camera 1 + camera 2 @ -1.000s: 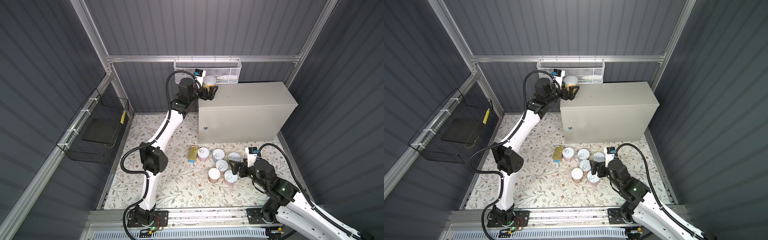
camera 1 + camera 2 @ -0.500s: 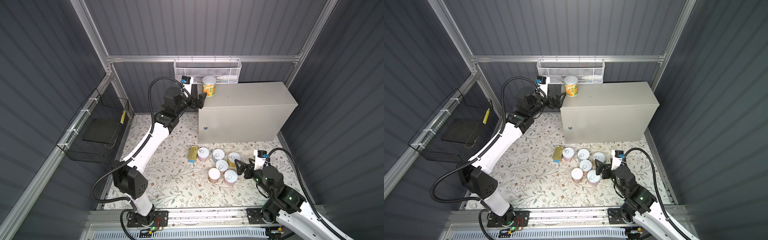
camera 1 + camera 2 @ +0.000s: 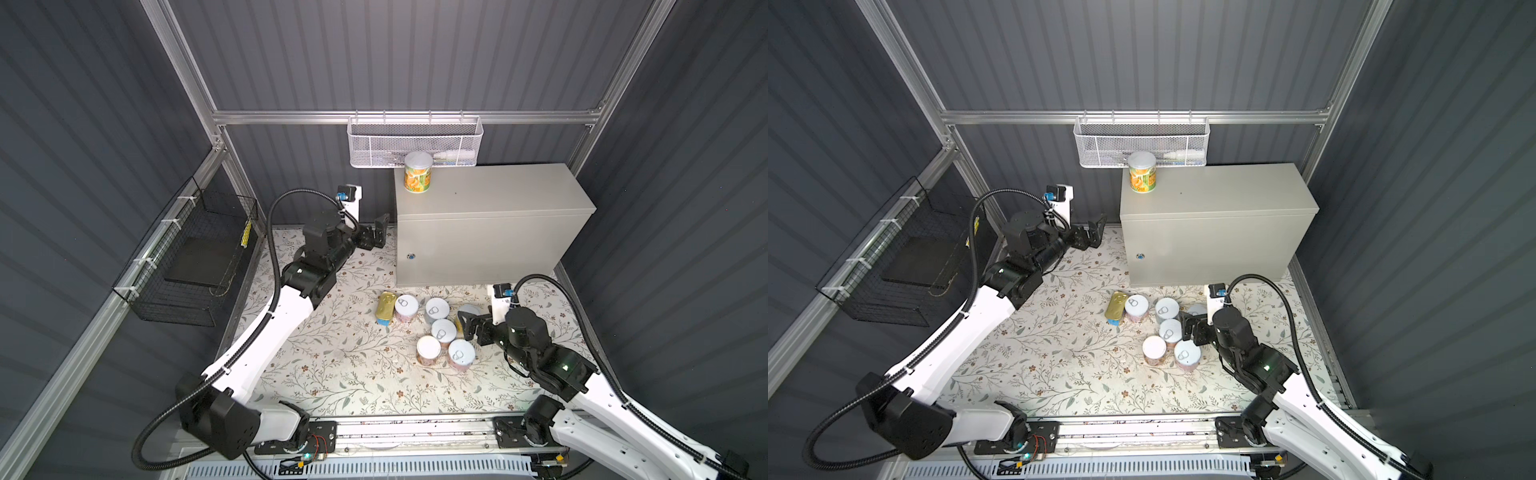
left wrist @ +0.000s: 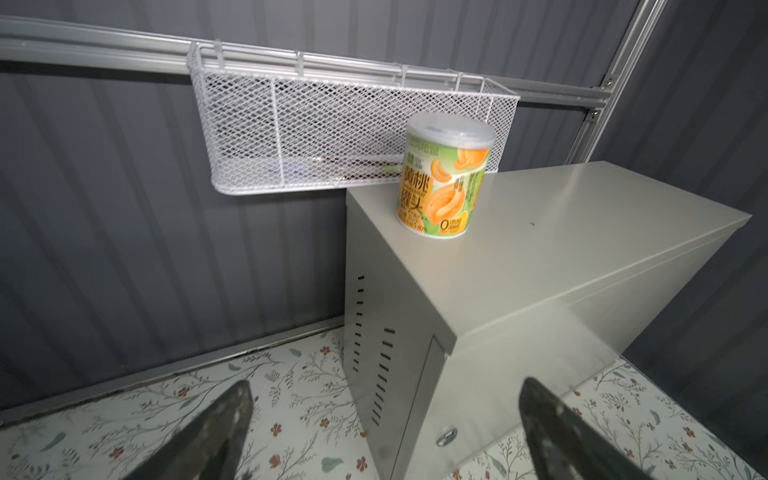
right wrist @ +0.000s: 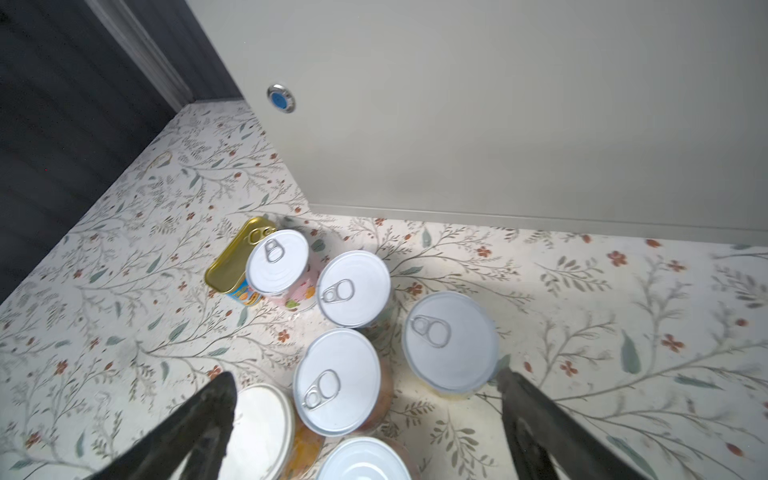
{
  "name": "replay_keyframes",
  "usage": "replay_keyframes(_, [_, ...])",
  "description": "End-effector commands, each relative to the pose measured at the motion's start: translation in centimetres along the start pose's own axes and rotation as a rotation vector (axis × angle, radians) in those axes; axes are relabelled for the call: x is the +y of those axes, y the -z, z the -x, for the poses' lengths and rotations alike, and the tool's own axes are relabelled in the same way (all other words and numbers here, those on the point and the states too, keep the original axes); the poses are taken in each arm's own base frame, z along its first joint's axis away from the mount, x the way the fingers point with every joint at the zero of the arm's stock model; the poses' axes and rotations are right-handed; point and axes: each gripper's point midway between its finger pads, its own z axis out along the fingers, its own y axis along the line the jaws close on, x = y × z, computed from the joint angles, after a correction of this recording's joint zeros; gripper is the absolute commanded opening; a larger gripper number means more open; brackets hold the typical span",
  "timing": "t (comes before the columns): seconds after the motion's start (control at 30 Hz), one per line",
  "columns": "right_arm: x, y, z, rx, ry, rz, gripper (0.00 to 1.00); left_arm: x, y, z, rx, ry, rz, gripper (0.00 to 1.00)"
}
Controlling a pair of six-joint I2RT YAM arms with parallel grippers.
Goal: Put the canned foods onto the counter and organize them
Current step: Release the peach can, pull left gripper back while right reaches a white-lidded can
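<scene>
Looking down on my rig in both top views, I see one orange-and-green can (image 3: 417,172) (image 3: 1142,172) standing upright on the far left corner of the grey cabinet (image 3: 490,199) (image 3: 1217,195). The left wrist view shows its label (image 4: 444,183) slightly blurred, with fruit slices and print I cannot read.

My left gripper (image 3: 376,232) (image 3: 1094,232) hangs in the air just left of the cabinet, jaws spread wide and empty. In its wrist view, only the two dark fingertips (image 4: 232,415) show.

Seven more cans sit clustered on the floral table (image 3: 332,365), near the cabinet's front and its blue lock (image 3: 411,256) (image 5: 281,99). A flat gold tin (image 3: 385,305) (image 5: 232,262) lies at the cluster's left, partly hidden behind a pink-labelled can (image 3: 406,305) (image 5: 277,259).

My right gripper (image 3: 469,326) (image 3: 1190,326) hovers at the cluster's right, jaws wide apart and holding nothing. It covers most of one yellow-sided can (image 3: 467,309). In the right wrist view, one finger (image 5: 199,424) hides part of a plain-topped can (image 5: 262,428), and another can (image 5: 363,461) is cut off by the frame. I cannot tell whether the other finger touches its neighbouring can (image 5: 451,338).

A white mesh basket (image 3: 415,141) hangs on the far wall; its contents are too faint to make out.
</scene>
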Motion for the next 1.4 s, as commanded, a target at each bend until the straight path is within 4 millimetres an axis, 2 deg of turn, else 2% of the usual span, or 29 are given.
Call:
replay_keyframes(0.0, [3.7, -0.7, -1.4, 0.146, 0.069, 0.181, 0.99, 1.5, 1.7, -2.2, 0.047, 0.054, 0.073, 1.0])
replay_keyframes(0.13, [6.1, -2.1, -3.3, 0.29, 0.121, 0.208, 0.99, 1.9, 3.5, -5.3, 0.117, 0.1, 0.086, 1.0])
replay_keyframes(0.37, [9.6, -2.3, -5.1, 0.386, 0.165, 0.248, 0.99, 2.2, 6.6, -11.0, 0.19, 0.173, 0.082, 1.0])
replay_keyframes(0.53, [8.2, -0.9, -7.2, 0.483, 0.164, 0.188, 0.99, 0.8, 7.9, -13.5, 0.223, 0.239, -0.005, 1.0])
replay_keyframes(0.73, [8.4, 0.7, -9.2, 0.57, 0.125, 0.238, 0.94, 1.4, 7.5, -17.1, 0.262, 0.163, 0.01, 1.0])
replay_keyframes(0.87, [8.8, 0.6, -10.3, 0.61, 0.081, 0.251, 0.86, 1.3, 6.8, -17.6, 0.236, 0.165, -0.004, 1.0])
replay_keyframes(1.03, [9.6, -0.7, -11.4, 0.621, 0.007, 0.273, 0.79, 1.7, 5.0, -18.8, 0.219, 0.145, 0.007, 1.0])
replay_keyframes(1.13, [9.9, -1.7, -12.7, 0.666, -0.014, 0.267, 0.76, 1.7, 4.3, -19.2, 0.208, 0.121, 0.005, 1.0])
replay_keyframes(1.37, [9.8, -3.2, -13.7, 0.667, -0.068, 0.227, 0.69, 1.7, 4.9, -19.6, 0.158, 0.117, -0.008, 1.0])
